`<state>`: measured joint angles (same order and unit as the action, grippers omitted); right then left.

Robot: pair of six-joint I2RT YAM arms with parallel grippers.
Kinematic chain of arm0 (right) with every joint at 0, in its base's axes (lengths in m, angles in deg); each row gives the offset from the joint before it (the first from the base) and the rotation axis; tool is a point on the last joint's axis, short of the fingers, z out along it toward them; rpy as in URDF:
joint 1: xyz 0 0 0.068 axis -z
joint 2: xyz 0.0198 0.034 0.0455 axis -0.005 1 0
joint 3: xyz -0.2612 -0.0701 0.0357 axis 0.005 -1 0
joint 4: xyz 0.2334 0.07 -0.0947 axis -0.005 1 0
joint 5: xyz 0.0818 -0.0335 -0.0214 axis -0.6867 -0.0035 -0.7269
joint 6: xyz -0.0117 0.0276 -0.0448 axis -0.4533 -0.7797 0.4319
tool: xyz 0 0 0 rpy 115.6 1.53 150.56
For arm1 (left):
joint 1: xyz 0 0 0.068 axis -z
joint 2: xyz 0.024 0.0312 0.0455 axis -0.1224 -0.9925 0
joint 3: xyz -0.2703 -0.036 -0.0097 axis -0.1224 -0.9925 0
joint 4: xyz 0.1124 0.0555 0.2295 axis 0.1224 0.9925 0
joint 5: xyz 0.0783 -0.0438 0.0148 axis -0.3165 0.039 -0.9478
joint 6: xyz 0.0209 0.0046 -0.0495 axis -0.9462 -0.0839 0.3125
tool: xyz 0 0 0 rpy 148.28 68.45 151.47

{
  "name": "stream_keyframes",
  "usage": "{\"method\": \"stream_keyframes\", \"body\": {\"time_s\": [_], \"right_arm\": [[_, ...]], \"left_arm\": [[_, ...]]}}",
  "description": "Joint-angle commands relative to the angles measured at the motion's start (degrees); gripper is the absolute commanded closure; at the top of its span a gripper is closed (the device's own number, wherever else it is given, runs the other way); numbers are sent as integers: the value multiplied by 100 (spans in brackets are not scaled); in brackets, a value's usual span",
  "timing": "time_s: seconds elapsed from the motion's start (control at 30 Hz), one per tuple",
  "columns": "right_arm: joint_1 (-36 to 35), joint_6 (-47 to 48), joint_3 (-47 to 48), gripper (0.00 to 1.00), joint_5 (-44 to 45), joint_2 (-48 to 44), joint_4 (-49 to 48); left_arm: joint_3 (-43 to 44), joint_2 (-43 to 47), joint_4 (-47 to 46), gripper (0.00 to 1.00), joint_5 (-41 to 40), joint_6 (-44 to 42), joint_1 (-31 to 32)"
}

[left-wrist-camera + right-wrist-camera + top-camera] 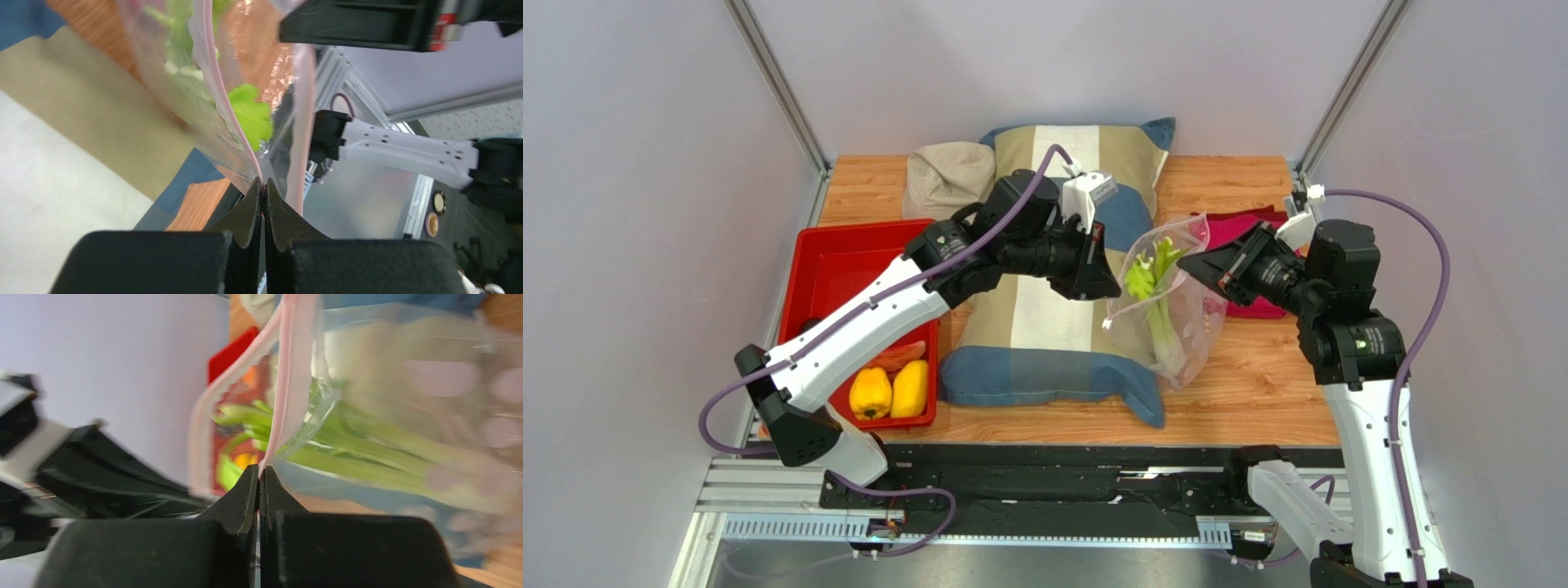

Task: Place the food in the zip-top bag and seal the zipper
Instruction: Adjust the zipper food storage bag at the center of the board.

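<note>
The clear zip-top bag hangs in the air between my two grippers, above the pillow's right edge. The green celery stalk is inside it, also seen in the left wrist view and the right wrist view. My left gripper is shut on the pink zipper strip at the bag's left mouth edge. My right gripper is shut on the zipper strip at the right mouth edge. Two yellow peppers and a reddish slice lie in the red tray.
A striped blue, tan and white pillow lies mid-table with a beige cushion at the left of its far end. A magenta cloth lies behind the right gripper. The red tray sits at the table's left edge.
</note>
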<state>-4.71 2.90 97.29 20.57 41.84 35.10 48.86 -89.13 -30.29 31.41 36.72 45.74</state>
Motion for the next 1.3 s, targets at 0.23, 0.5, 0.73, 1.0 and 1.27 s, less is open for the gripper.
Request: {"method": "stream_keyframes", "body": {"time_s": [0.23, 0.5, 0.73, 1.0, 1.27], "right_arm": [[-10, 2562, 1458, 100, 744, 267, 2079], [-10, 3073, 2518, 100, 506, 568, 3706], [-10, 3248, 1365, 100, 462, 602, 2661], [209, 3398, 1497, 100, -136, 1332, 2327], [209, 3320, 1277, 100, -733, 1367, 2019]], "left_arm": [[1482, -947, 42, 100, 1627, 159, -373], [1423, -1168, -476, 100, 3026, 1188, -338], [1027, -1308, -494, 100, 2553, 1152, -338], [140, -949, -705, 100, 1314, 740, -645], [-247, -106, -969, 32, 557, -94, -1075]]}}
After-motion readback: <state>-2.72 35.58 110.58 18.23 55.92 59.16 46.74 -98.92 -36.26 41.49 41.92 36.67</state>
